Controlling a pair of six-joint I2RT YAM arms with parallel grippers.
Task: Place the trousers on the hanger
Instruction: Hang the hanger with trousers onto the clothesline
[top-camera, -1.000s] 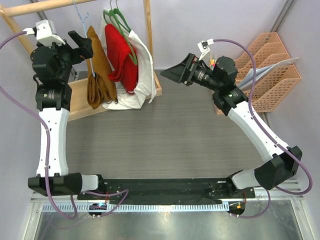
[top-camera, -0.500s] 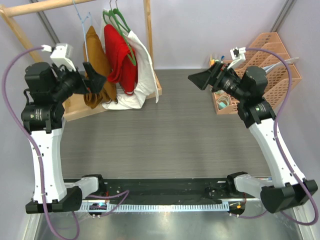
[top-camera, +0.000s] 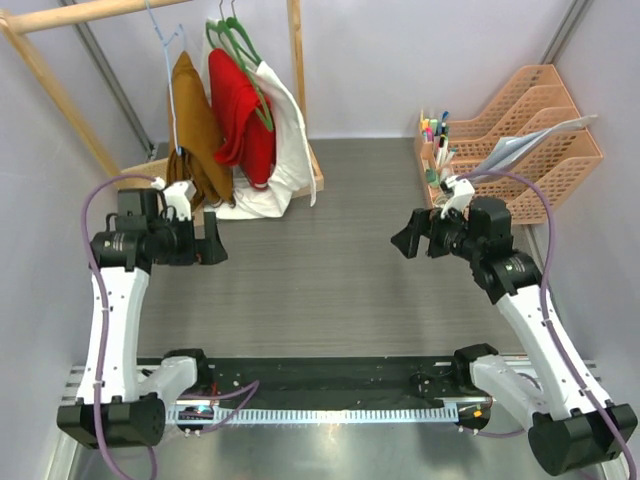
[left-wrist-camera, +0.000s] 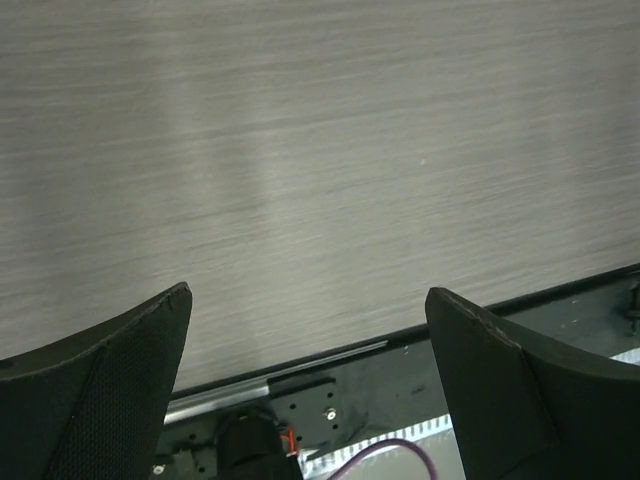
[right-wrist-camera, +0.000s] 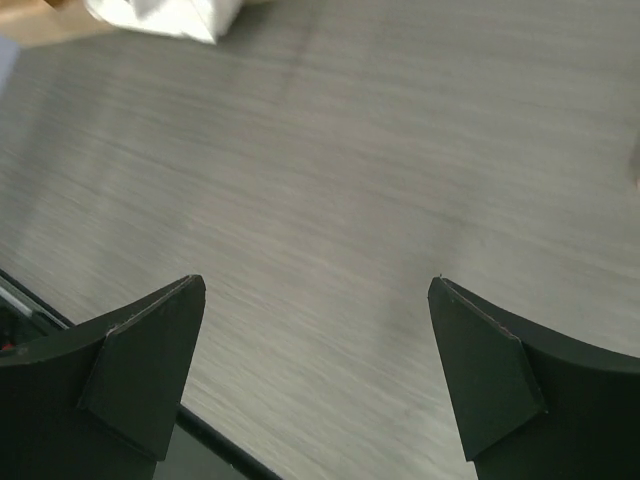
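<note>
The mustard-brown trousers (top-camera: 197, 130) hang folded over the thin light-blue wire hanger (top-camera: 172, 60), which hooks on the wooden rail at the back left. My left gripper (top-camera: 212, 245) is open and empty, high over the table in front of the rack, well clear of the trousers. In the left wrist view its gripper (left-wrist-camera: 310, 300) frames bare table and the arm base rail. My right gripper (top-camera: 403, 243) is open and empty over the table's right half. In the right wrist view the gripper (right-wrist-camera: 318, 285) frames bare table.
Green hangers with a red garment (top-camera: 243, 110) and a white garment (top-camera: 285, 135) hang beside the trousers on the wooden rack (top-camera: 300, 60). Orange file trays (top-camera: 545, 130) and a pen holder (top-camera: 436, 140) stand at the back right. White cloth (right-wrist-camera: 160, 18) shows at the right wrist view's top.
Both arms have drawn back and down from the rack toward the near side. The left gripper left the trousers, which stay hanging on the blue hanger.
</note>
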